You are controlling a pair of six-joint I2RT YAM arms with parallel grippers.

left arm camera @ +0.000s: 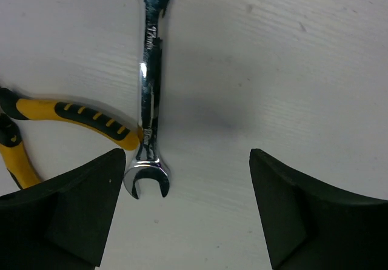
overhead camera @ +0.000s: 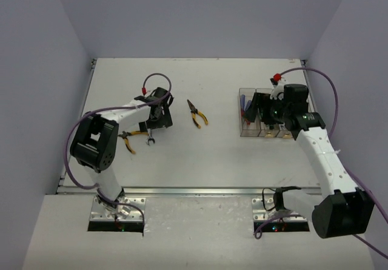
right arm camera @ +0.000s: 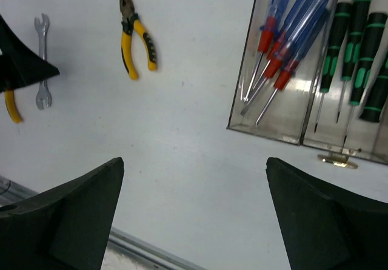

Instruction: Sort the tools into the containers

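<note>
From the top camera, I have the left claw [overhead camera: 154,123] low over the worktop [overhead camera: 212,155], left of centre. A silver open-end wrench [overhead camera: 150,139] lies just by its tips, and a pair of yellow-handled pliers [overhead camera: 128,141] sits close beside the wrench, toward the left edge. A second pair of pliers [overhead camera: 197,113] lies apart, nearer the middle. The right claw [overhead camera: 260,109] hangs over the row of clear bins [overhead camera: 245,131] on the right side.

On the left wrist camera, the left claw is spread wide and grips nothing. The wrench lies lengthwise on the worktop between the two fingers [left arm camera: 66,221], nearer the one on the picture's left, with its open end toward the camera. One yellow-and-black pliers handle touches the wrench's shaft just above that end.

On the right wrist camera, the right claw is also spread wide and empty, above bare worktop beside the bins. Blue-handled screwdrivers [right arm camera: 291,21] lie in the end bin, and green-and-black screwdrivers [right arm camera: 354,39] lie in the one next to it. A small brass-coloured piece [right arm camera: 338,158] sits at the bins' near edge; it may be a fitting, but I cannot make it out. The wrench and both pairs of pliers lie on the open worktop, outside the bins.
</note>
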